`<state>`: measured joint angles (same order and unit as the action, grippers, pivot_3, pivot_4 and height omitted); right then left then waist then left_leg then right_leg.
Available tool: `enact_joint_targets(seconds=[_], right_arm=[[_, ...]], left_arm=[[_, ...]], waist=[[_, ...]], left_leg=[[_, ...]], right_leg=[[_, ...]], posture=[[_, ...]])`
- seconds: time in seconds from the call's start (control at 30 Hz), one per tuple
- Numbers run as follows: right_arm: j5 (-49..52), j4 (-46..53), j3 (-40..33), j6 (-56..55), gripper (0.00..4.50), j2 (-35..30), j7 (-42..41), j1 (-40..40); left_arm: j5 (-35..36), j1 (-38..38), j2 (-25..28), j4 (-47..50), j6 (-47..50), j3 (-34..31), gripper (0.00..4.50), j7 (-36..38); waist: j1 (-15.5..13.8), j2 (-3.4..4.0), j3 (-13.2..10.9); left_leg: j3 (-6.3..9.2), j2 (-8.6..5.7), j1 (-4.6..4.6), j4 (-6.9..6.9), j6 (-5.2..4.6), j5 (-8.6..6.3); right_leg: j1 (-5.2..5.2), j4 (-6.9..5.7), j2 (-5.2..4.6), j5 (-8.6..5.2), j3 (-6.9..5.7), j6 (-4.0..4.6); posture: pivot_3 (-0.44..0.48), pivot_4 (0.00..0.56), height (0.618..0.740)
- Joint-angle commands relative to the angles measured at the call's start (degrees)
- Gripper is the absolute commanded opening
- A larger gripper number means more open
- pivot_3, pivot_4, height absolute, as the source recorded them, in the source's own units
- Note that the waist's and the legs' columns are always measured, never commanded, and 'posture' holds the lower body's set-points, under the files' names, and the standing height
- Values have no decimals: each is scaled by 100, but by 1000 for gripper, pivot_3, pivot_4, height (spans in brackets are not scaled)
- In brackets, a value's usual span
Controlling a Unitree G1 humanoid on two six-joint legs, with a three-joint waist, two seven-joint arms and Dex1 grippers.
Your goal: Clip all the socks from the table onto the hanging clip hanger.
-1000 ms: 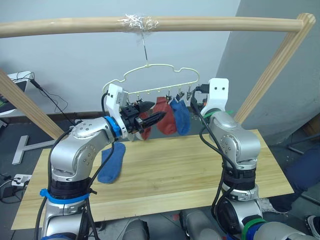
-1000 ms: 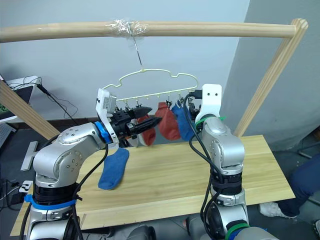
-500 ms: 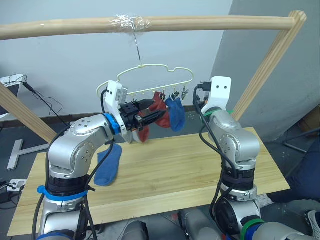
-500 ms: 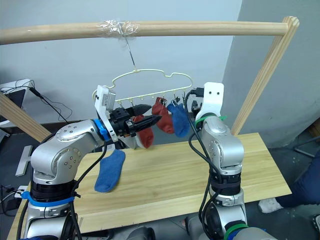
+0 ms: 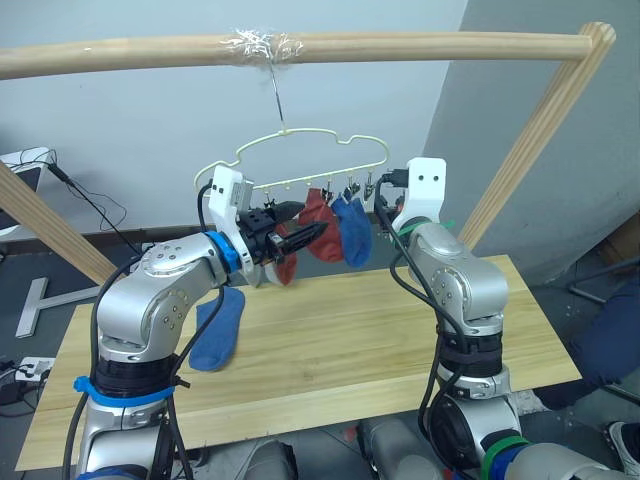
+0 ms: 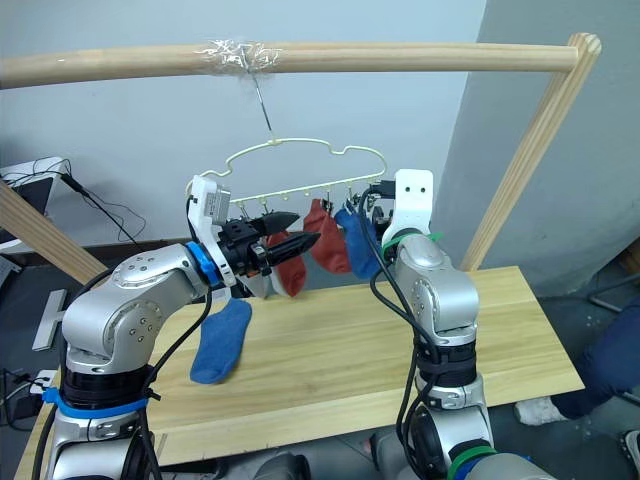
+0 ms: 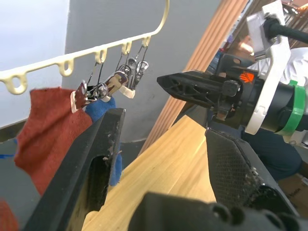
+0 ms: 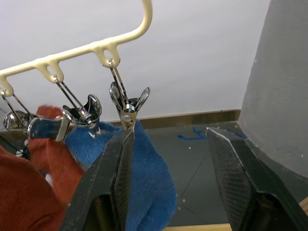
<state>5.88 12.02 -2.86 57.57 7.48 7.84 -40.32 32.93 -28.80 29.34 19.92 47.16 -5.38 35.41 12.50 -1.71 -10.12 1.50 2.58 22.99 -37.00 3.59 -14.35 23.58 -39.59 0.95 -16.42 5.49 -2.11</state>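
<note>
Left eye view, clip hanger (image 5: 300, 160) hung from pole (image 5: 400, 45), left gripper (image 5: 296, 232) and right gripper (image 8: 173, 159) both agape and empty beside clipped socks (image 5: 335, 225), 1 blue sock (image 5: 215, 330) near table (image 5: 330, 350) left edge.

Bare table (image 5: 350, 340) beneath hung socks (image 5: 335, 225)

Robot lab: pole frame (image 5: 300, 47), floor cables (image 5: 100, 215), plain walls

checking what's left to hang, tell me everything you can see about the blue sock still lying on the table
The blue sock is a short ankle sock of soft-looking fabric, lying flat and limp on the light wooden table, toward the robot's left side. It runs lengthwise from the far edge toward the near edge, slightly slanted. The left arm partly hides its far end. Nothing grips it; it touches only the tabletop.
</note>
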Motion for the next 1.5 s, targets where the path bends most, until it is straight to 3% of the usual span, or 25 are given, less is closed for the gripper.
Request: enact_joint_targets(seconds=[0.03,1.03,1.5], right_arm=[[101,-20,27,-218,2466,143,-46,-218],[152,-1680,-56,-1301,2466,-9,24,-844],[11,-1474,-41,-1116,2466,-142,81,-638]], left_arm=[[84,30,78,263,-4,-124,3075,-86],[391,394,286,801,307,-424,3075,-591],[471,384,297,776,325,-405,3075,-640]], waist=[[-1,0,0],[-241,0,0],[-429,0,0]], left_leg=[[0,0,0,0,0,0],[0,0,-1,-1,0,0],[0,1,0,0,0,0]], right_leg=[[0,0,0,0,0,0],[0,-4,0,1,-2,1],[0,1,0,0,-3,1]], posture=[[-160,134,740],[-76,130,740],[-99,141,740]])
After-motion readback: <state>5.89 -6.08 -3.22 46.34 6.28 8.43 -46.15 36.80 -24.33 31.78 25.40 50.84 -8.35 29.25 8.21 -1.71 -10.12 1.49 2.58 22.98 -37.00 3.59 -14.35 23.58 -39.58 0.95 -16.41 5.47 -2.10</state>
